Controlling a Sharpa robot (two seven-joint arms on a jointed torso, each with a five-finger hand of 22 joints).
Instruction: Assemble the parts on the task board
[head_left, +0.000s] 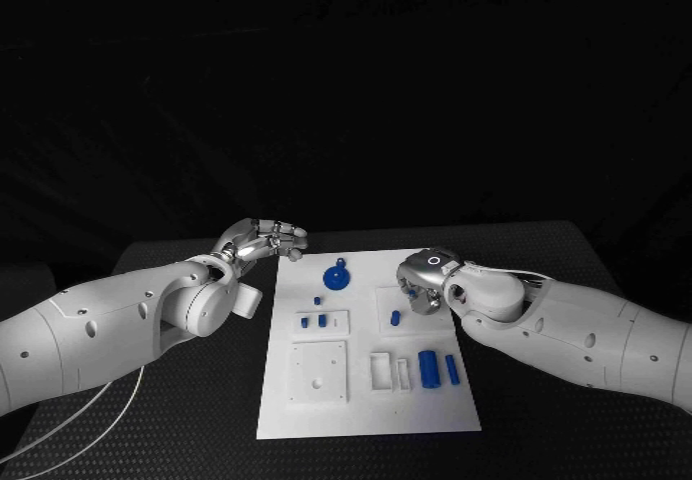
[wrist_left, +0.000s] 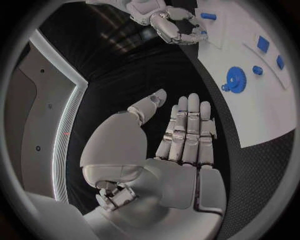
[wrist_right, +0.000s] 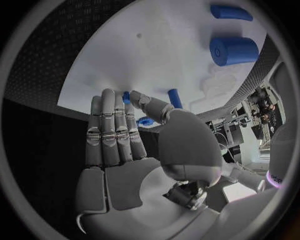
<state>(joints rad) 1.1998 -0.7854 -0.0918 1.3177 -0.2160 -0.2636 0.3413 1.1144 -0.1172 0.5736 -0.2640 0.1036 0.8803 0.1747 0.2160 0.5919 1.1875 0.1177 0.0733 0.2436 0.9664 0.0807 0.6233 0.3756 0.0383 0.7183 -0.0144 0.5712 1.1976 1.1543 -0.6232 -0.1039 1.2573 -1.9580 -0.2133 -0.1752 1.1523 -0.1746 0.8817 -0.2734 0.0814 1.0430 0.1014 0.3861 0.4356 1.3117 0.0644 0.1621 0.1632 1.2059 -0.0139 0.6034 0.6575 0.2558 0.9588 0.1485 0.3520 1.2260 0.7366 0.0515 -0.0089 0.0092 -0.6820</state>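
board (head_left: 433, 405): white | parts: blue, a gear (head_left: 336, 277) and cylinder (head_left: 428, 367) included | table (head_left: 188, 420): black, dotted texture | hands (head_left: 268, 240): silver | arms (head_left: 101, 335): white

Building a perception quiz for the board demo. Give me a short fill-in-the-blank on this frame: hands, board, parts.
1. The task board is coloured ____.
2. The left hand holds ____; its fingers are apart.
3. The blue gear lies nearer the ____ hand.
4. The right hand hangs over the board's ____ edge.

Missing words: white; nothing; left; right
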